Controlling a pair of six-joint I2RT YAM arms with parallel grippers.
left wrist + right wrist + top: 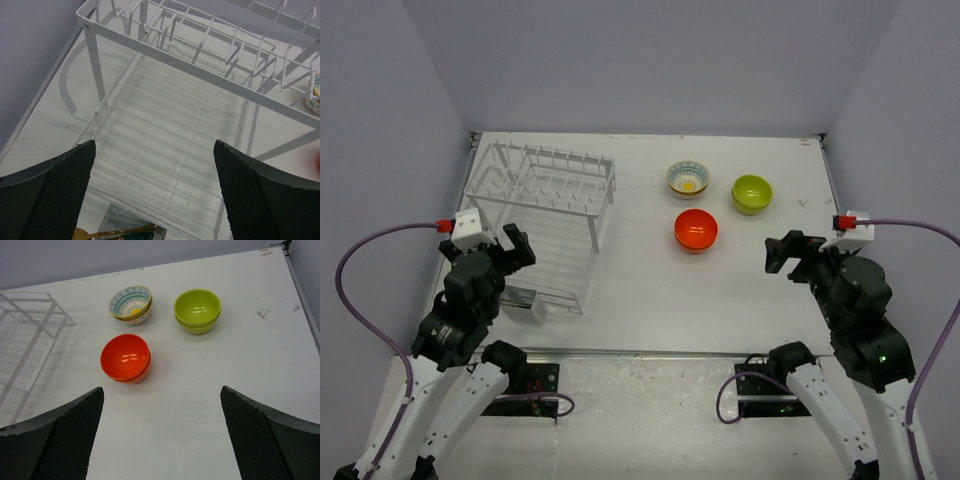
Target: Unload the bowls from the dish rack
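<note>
Looking down on a white table (650, 300) and finding the dish rack (540, 200) standing on its left half, long side running away from the arms, upright prongs rising in rows along the far end. Finding all three bowls outside the rack, sitting upright on the bare table to the right of it. Placing the orange bowl (696, 229) nearest the arms, the lime-green bowl (752, 193) beyond it and to the right, and the cream bowl with the blue patterned rim (687, 178) farthest back, just behind the orange one. Leaving a clear gap between each pair. Showing, through the right wrist camera, a doubled rim on each bowl, perhaps two nested together, though not telling for certain. Holding the left gripper (517, 247) above the near end of the rack, fingers spread wide and gripping nothing. Framing the rack's ribbed floor and a white top rail between the black pads (60, 190) in the left wrist view. Catching, at the bottom edge of that view, the small box-like cutlery holder (132, 222) with something gold-coloured inside, too cropped to name. Holding the right gripper (782, 252) raised over the table's right side, well apart from the bowls and pointing toward them. Gaping just as wide there, clasping nothing, facing the orange bowl as the closest of the three.
</note>
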